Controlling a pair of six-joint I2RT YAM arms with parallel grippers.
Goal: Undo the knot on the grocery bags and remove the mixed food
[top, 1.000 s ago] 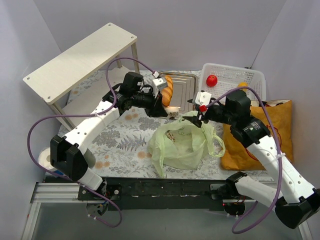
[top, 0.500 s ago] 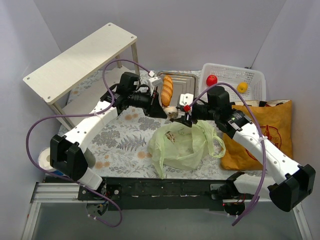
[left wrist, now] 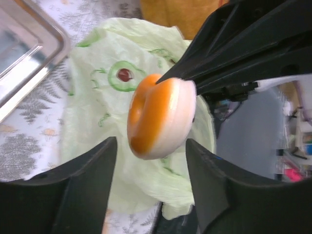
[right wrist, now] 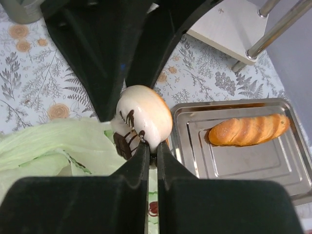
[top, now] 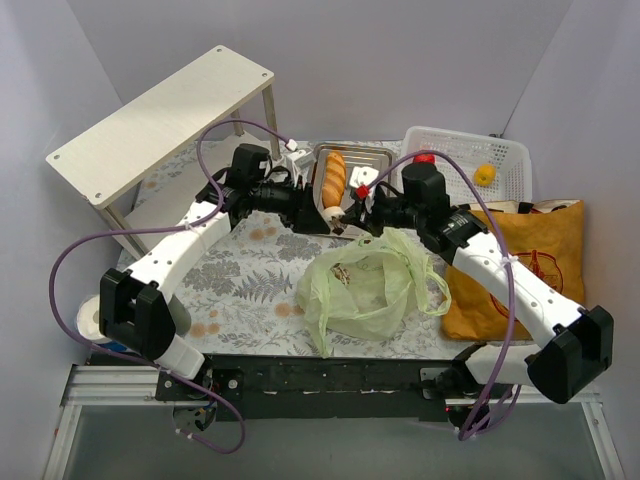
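The donut hangs over the far edge of the green bag. The right tool pinches its rim from the right. The left tool stands spread either side of it, apparently not touching. The tray lies just beyond, on the far side.

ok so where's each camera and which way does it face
top external: above, behind the bases, looking down at the table; left arm and right arm show.
left wrist: on the left arm, facing the green bag past its open fingers.
right wrist: on the right arm, facing the tray past its shut fingers.
shared: both wrist views see the donut.
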